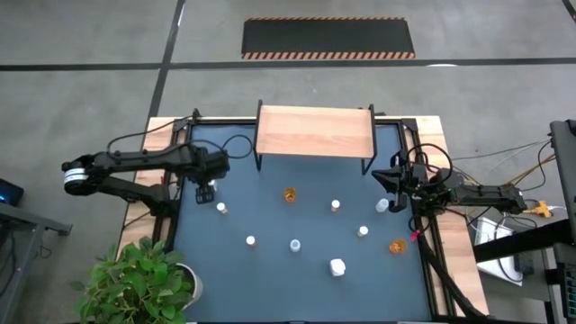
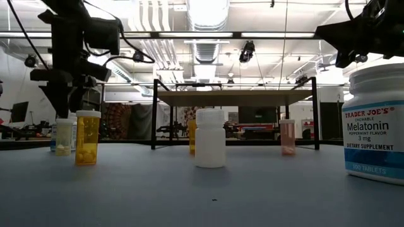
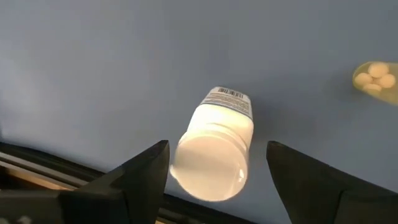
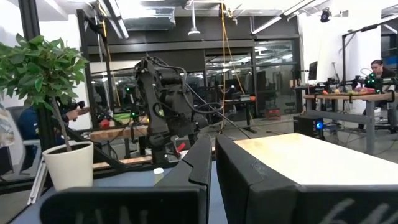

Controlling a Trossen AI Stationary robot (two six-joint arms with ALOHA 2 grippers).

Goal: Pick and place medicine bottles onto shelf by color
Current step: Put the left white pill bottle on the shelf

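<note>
While your left gripper (image 3: 217, 165) hangs spread over a smooth white cylindrical bottle (image 3: 214, 149), your right gripper (image 4: 212, 163) sits closed, empty.

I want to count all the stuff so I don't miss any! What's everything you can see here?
Light-wood shelf on black legs: one, tan, far edge of the mat.
Dark blue table mat: one, covering the tabletop.
Small medicine bottles: about ten, white or orange, mostly white-capped, scattered on the mat.
White Melatonin bottle: one of those, white with a blue label, nearest the low camera.
Leafy plant in a white pot: one, green, near-left corner.
Left gripper: one, dark, open above a white bottle.
Right gripper: one, dark, shut, beside the shelf's right end.
</note>
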